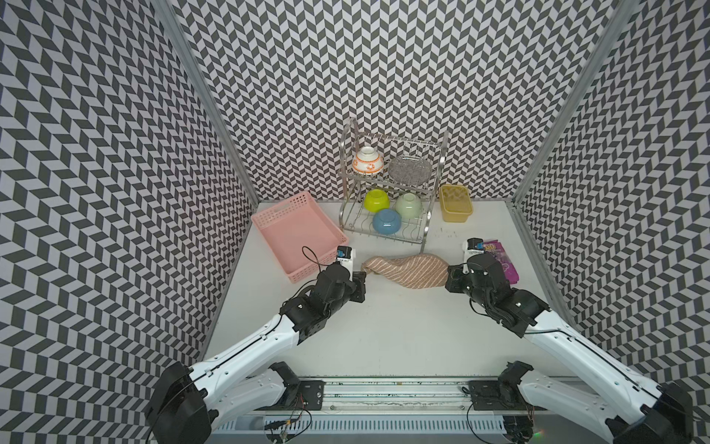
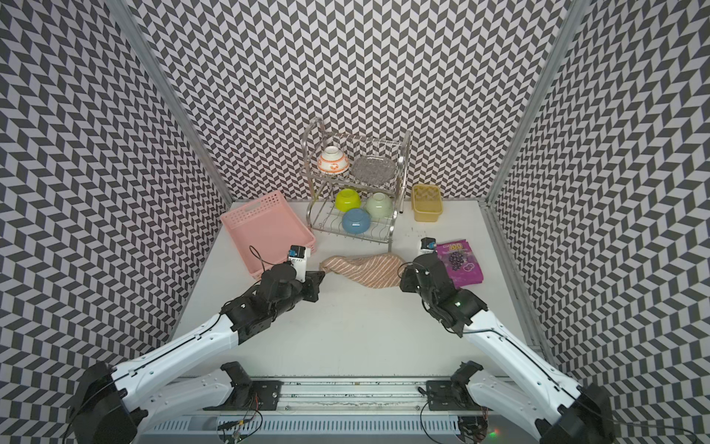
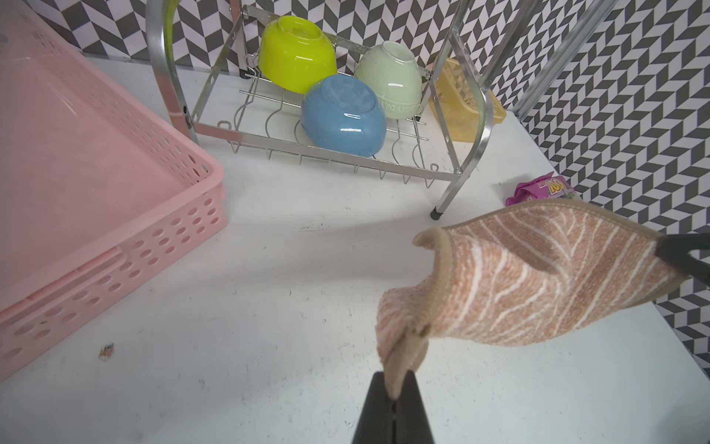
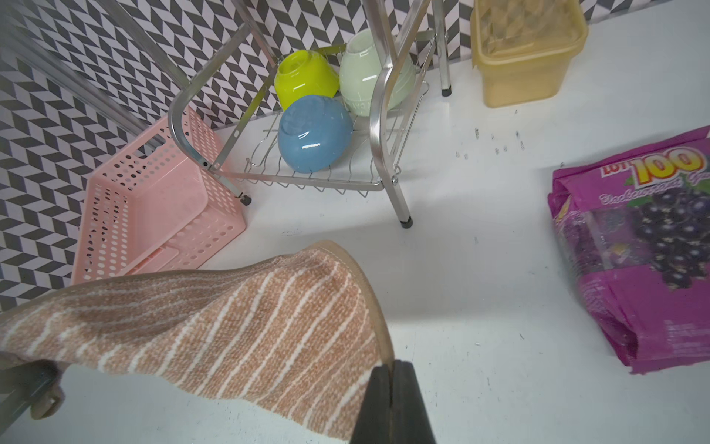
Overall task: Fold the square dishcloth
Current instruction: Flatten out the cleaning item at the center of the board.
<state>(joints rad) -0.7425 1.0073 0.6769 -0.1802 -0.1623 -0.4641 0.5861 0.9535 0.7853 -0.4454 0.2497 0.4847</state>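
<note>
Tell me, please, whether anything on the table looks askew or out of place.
The dishcloth hangs bunched and sagging between the left fingers and right fingers, not spread square. Small dark specks litter the table by the yellow tub.

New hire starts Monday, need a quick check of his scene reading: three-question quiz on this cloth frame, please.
1. True or false: the left end effector and right end effector are both shut on the cloth.
2. Apart from the cloth, what lies nearest the right end effector? A purple bag; B red cup; C black tray.
3. Fill in: the ____ bowl sits nearest the rack's front edge.
Key: 1 true; 2 A; 3 blue.
</note>
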